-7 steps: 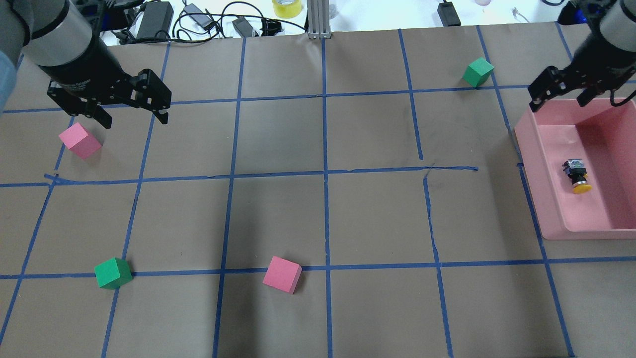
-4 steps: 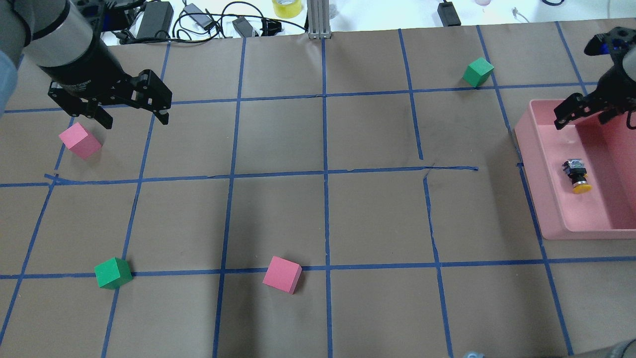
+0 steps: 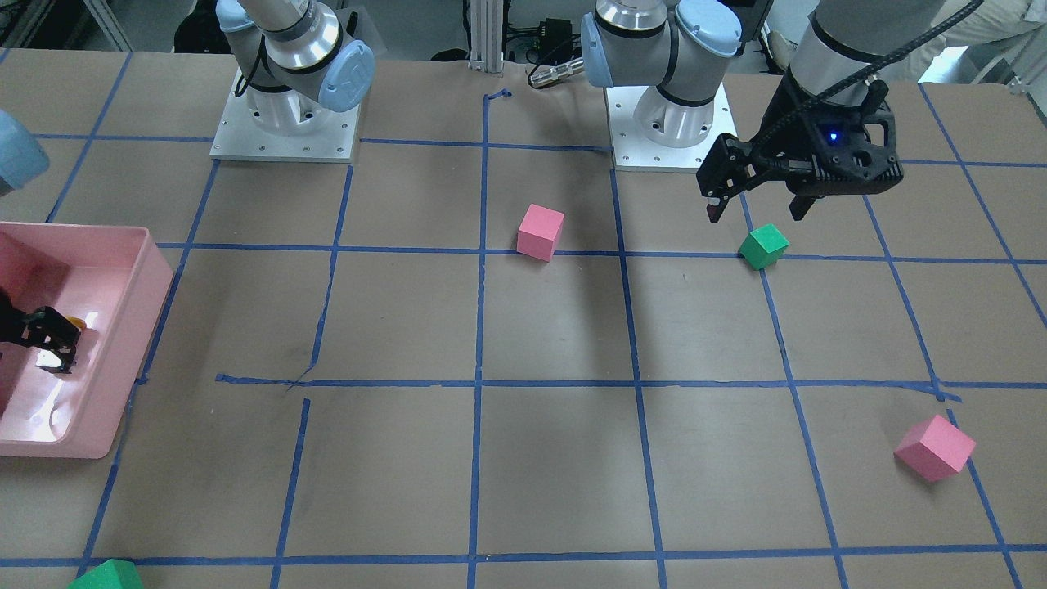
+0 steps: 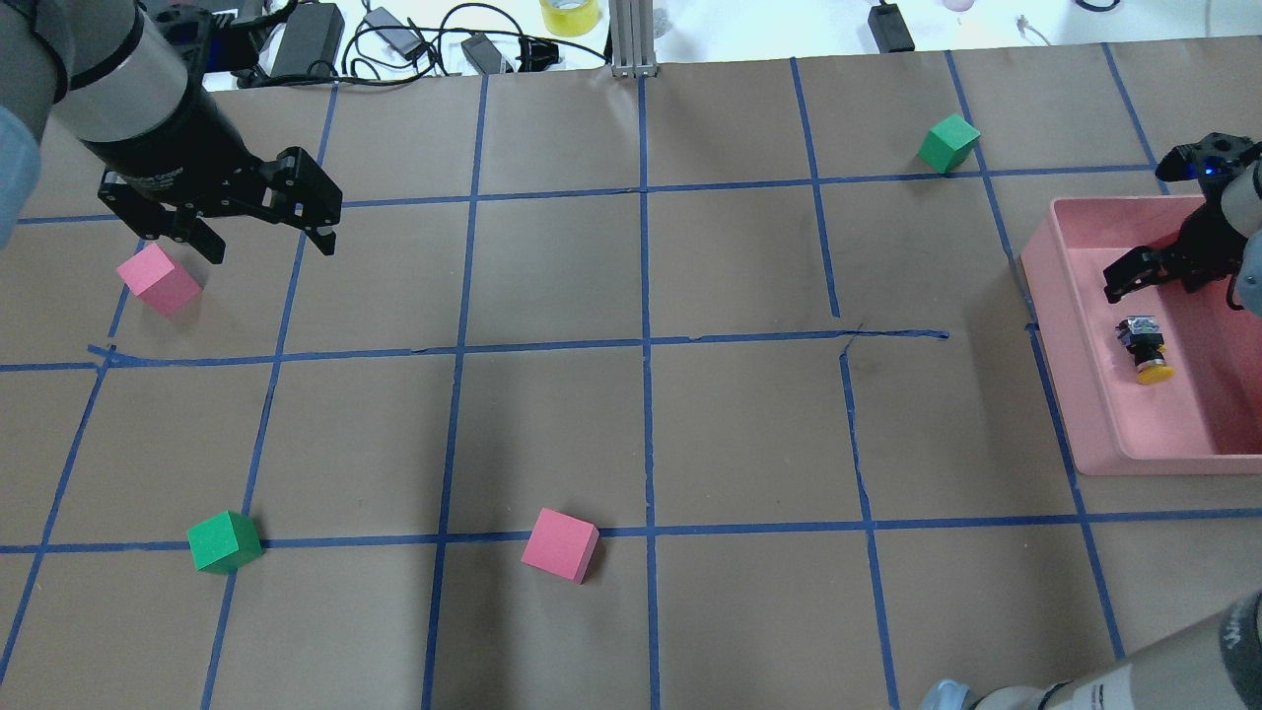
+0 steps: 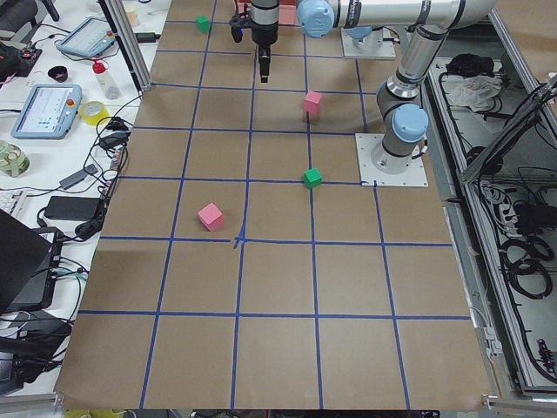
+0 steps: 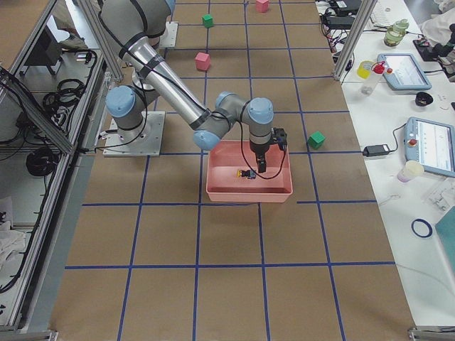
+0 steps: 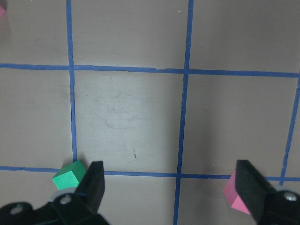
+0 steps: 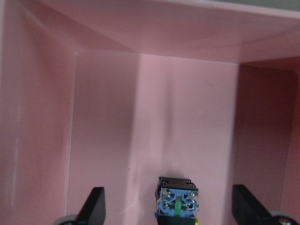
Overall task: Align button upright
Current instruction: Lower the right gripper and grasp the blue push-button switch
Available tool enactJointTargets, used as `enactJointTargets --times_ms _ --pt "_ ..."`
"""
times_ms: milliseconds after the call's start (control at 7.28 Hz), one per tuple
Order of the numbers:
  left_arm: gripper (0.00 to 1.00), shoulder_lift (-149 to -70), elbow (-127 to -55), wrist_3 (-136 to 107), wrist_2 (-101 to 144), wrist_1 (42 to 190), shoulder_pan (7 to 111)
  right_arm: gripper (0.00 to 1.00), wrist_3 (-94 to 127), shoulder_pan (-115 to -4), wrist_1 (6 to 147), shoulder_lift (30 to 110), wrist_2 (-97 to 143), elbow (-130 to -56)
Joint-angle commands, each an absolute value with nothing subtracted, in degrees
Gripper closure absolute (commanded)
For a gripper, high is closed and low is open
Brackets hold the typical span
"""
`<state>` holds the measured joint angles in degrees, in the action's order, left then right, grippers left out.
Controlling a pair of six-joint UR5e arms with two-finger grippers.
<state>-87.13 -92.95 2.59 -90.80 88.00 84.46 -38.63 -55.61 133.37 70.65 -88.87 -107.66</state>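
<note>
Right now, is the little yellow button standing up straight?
No, the button lies on its side on the floor of the pink tray, with its yellow cap pointing sideways.

The right hand (image 4: 1149, 284), spread open, hangs inside the pink bin (image 4: 1070, 380). The button (image 4: 1144, 348) lies on its side just beside it, base end toward the hand, yellow cap away. The left hand (image 4: 268, 247), also spread, hovers over the desk (image 4: 690, 424), a pink cube (image 4: 158, 279) far below it.
</note>
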Motion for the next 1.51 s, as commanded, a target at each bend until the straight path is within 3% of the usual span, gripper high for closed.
enactJointTargets --times_ms 0,1374 --pt "0.00 -87.01 -92.99 2.64 -90.88 88.07 84.46 0.05 -38.76 -55.46 134.30 69.61 -89.21 -107.75" --pt "0.00 -87.19 -93.87 2.55 -90.53 87.54 84.73 0.05 -39.29 -55.37 134.38 67.59 -91.05 -108.90"
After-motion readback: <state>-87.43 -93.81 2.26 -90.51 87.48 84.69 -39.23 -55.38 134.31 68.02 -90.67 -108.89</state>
